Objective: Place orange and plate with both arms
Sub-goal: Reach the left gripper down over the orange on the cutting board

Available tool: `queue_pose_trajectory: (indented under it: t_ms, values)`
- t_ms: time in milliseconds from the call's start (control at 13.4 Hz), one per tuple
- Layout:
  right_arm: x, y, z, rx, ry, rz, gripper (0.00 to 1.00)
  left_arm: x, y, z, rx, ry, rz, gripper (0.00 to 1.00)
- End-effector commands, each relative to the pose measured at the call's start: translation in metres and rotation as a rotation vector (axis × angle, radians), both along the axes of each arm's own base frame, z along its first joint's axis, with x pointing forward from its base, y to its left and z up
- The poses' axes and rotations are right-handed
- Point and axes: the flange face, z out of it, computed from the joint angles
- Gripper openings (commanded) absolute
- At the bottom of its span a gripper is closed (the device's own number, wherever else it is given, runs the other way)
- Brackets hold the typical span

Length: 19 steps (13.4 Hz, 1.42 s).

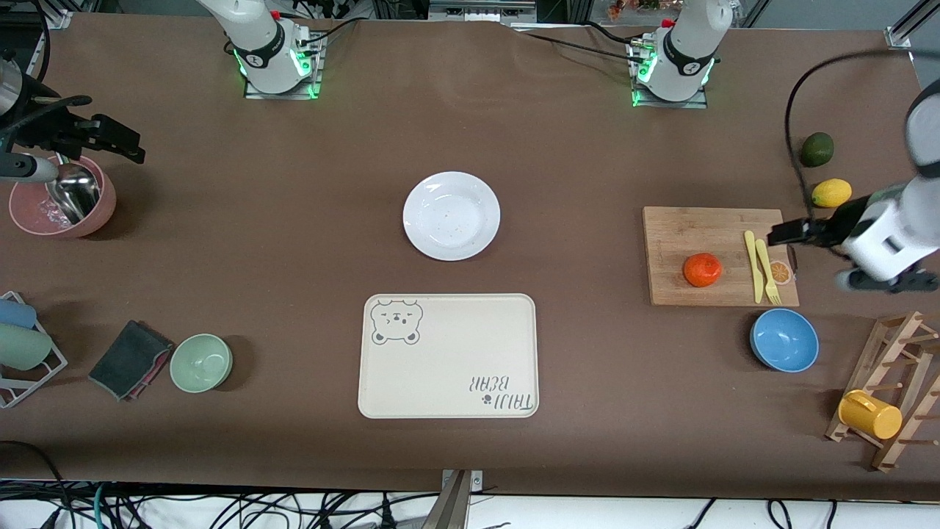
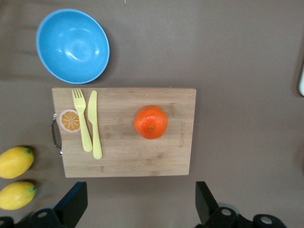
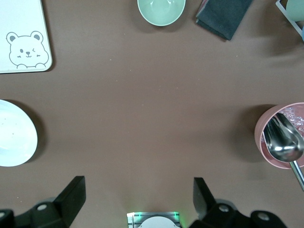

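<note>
Orange (image 1: 702, 270): sits on the board (image 1: 690, 228), free of any grip, beside the fork (image 1: 767, 270) and knife (image 1: 753, 266)
Plate (image 1: 451, 215): flat on the table (image 1: 308, 220) at mid-length, farther from the front camera than the tray (image 1: 448, 355), apart from it
Left gripper (image 1: 780, 236): up in the air over the handle end of the board, jaws wide apart, nothing between them; in the left wrist view the fingers (image 2: 73, 202) frame bare table just off the board's edge
Right gripper (image 1: 121, 143): up in the air over the table beside the pink bowl (image 1: 29, 217), jaws apart, nothing held
Pink bowl: at the right arm's end, a metal ladle (image 1: 73, 192) in it
Blue bowl (image 1: 783, 339): just beside the board, nearer the front camera
Lemon (image 1: 830, 192): near the board's handle end, toward the left arm's end of the table
Green bowl (image 1: 201, 362): toward the right arm's end, beside a dark cloth (image 1: 128, 360)
</note>
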Motion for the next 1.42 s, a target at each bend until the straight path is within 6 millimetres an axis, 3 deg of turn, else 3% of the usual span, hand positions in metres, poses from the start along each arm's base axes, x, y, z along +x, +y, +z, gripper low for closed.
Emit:
queue_pose_trajectory:
  t_ms: [0, 149, 448, 672, 896, 1343]
  values:
    - [-0.006, 0.001, 0.003, 0.014, -0.01, 0.01, 1.0, 0.017, -0.005, -0.018, 0.035, 0.014, -0.021, 1.0]
    - [-0.006, 0.001, 0.003, 0.014, -0.01, 0.01, 1.0, 0.021, -0.007, -0.056, 0.093, 0.018, -0.054, 1.0]
    - [-0.006, 0.001, 0.002, 0.014, -0.009, 0.01, 1.0, 0.01, -0.009, -0.098, 0.093, -0.013, -0.059, 1.0]
    - [-0.005, 0.001, 0.002, 0.015, -0.015, 0.01, 1.0, -0.011, -0.027, -0.137, 0.103, -0.087, -0.009, 1.0]
    - [-0.003, 0.001, 0.001, 0.015, -0.019, 0.01, 1.0, -0.035, -0.032, -0.173, 0.107, -0.14, 0.005, 1.0]
    - [-0.003, 0.001, 0.001, 0.015, -0.019, 0.01, 1.0, -0.054, -0.032, -0.215, 0.129, -0.126, -0.017, 1.0]
